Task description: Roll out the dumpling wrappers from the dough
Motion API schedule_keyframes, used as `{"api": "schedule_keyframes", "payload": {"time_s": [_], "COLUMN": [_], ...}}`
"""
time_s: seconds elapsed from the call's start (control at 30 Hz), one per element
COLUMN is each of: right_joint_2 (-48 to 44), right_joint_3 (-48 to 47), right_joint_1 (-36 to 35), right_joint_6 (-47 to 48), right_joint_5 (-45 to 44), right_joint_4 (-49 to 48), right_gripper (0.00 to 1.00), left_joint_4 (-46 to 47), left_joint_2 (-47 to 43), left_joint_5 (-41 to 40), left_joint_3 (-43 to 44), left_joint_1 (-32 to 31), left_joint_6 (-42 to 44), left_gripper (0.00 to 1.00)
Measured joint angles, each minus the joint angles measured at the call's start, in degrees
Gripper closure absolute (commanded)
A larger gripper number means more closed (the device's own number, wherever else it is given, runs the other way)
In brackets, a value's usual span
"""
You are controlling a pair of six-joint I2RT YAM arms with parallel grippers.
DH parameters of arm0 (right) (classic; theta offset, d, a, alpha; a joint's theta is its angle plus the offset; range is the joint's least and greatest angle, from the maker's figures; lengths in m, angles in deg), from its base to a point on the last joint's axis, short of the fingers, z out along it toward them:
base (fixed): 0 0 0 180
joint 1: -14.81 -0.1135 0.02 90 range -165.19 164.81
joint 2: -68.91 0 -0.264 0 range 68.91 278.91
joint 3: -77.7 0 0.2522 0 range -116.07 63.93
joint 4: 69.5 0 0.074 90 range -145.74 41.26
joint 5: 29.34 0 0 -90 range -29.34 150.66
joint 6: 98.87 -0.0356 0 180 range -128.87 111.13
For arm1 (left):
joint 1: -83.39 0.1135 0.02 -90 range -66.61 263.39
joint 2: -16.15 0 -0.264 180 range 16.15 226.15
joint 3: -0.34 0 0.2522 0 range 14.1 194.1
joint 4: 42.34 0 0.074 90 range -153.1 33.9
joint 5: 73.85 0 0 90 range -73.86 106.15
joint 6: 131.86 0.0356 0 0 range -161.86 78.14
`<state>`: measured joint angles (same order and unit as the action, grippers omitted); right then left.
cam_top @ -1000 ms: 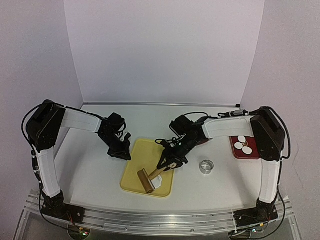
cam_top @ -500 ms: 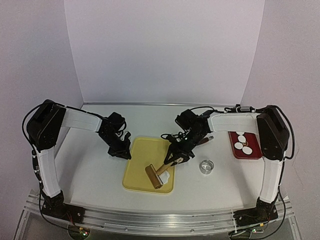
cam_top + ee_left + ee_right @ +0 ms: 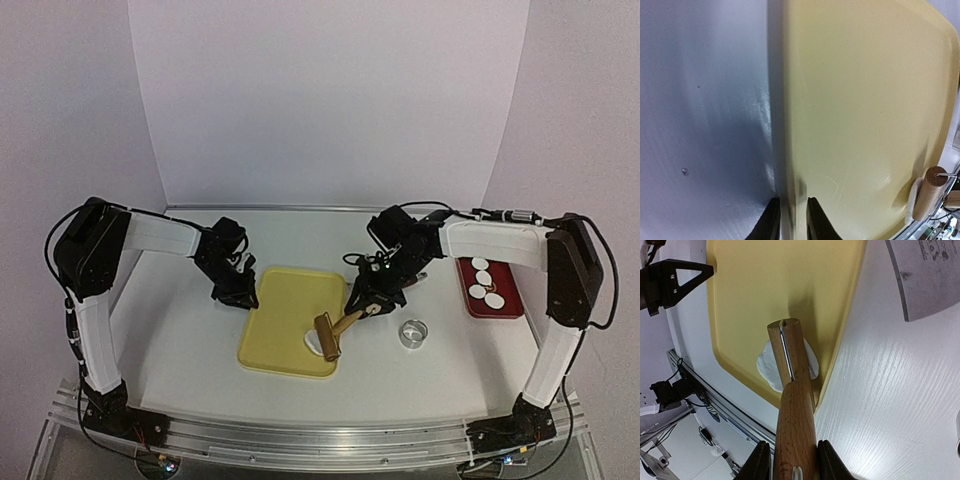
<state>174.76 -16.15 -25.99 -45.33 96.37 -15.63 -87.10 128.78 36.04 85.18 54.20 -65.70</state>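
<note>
The dough (image 3: 765,366) lies at the near right corner of the yellow tray (image 3: 275,320) under the rolling pin (image 3: 795,410), whose handle the right jaws clamp, pointing slantwise into the tray from its right side; the left jaws straddle its left rim, grip unclear; the dumpling wrappers (image 3: 484,281) lie right of the tray.

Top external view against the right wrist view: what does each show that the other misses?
Only the top view shows the dumpling wrappers on the red tray. Only the wrist view shows, close up, the right gripper clamped on the wooden handle of the rolling pin. Both show the rolling pin resting on the white dough in the yellow tray.
</note>
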Motion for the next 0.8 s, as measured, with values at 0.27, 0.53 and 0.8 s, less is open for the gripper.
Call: {"api": "schedule_keyframes", "payload": {"time_s": [0.27, 0.53, 0.8], "right_joint_2": [-5.17, -5.80, -5.61], "right_joint_3": [9.52, 13.18, 15.48], "right_joint_1": [0.00, 0.02, -0.02], "right_joint_6": [-9.64, -16.99, -18.77], "right_joint_5": [-0.96, -2.28, -1.42], "right_joint_4": [-11.15, -15.77, -19.78], "right_gripper": [1.00, 1.00, 1.00], "left_joint_4": [-1.85, -3.61, -3.44], "left_joint_2": [-2.72, -4.40, -2.47], "left_joint_5": [0.37, 1.06, 1.88], "left_joint_3": [-0.03, -0.91, -3.01], "left_joint_1": [0.17, 0.15, 0.17], "left_joint_6": [0.05, 1.80, 4.48], "left_gripper": [0.54, 0.60, 0.86]}}
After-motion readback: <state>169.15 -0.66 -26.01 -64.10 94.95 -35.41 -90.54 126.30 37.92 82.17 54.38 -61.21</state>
